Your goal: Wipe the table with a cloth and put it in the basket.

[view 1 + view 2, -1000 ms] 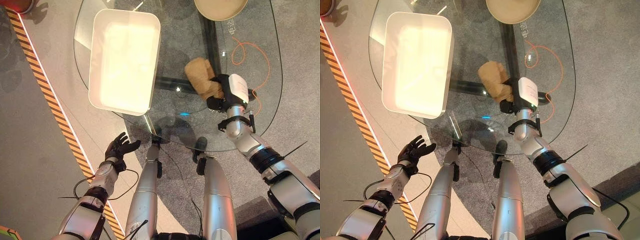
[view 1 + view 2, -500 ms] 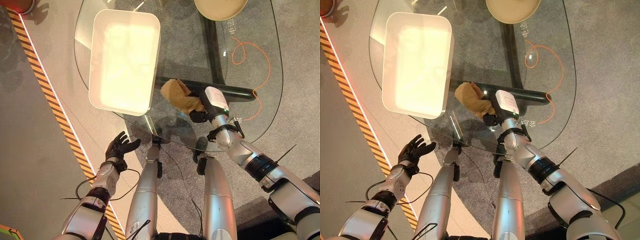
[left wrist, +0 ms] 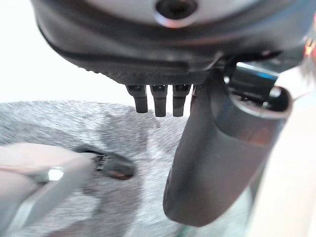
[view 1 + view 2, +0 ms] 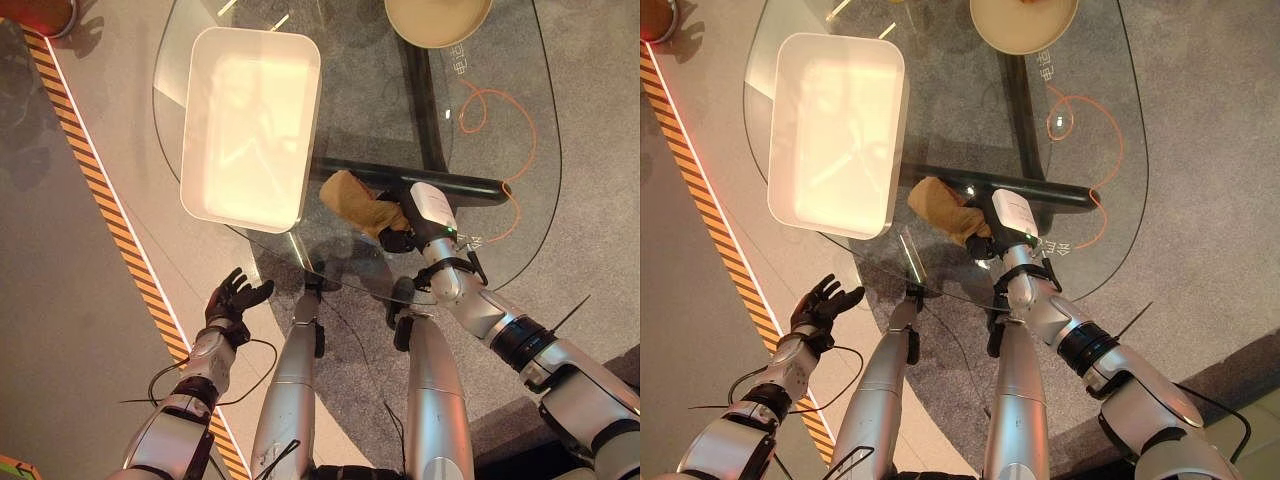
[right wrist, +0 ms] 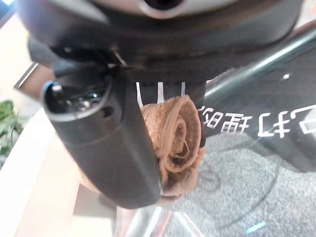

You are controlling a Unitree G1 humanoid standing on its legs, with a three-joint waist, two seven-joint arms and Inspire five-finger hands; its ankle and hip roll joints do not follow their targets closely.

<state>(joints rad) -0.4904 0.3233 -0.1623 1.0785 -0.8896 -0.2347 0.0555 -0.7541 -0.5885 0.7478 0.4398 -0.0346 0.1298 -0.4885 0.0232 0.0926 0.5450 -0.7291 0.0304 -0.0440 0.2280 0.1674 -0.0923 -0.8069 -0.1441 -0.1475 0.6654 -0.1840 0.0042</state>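
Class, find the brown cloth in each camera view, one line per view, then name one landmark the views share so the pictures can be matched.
Left eye view: the brown cloth lies bunched on the glass table, beside the white basket, gripped by the right hand.
Right eye view: the cloth sits just right of the basket's near corner.
Right wrist view: the cloth is rolled up past the thumb.
Left wrist view: not in it.
Shared landmark: the dark bar under the glass.

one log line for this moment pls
phase: wiping | right hand: gripping cloth on glass table | left hand: open, idle | basket: empty
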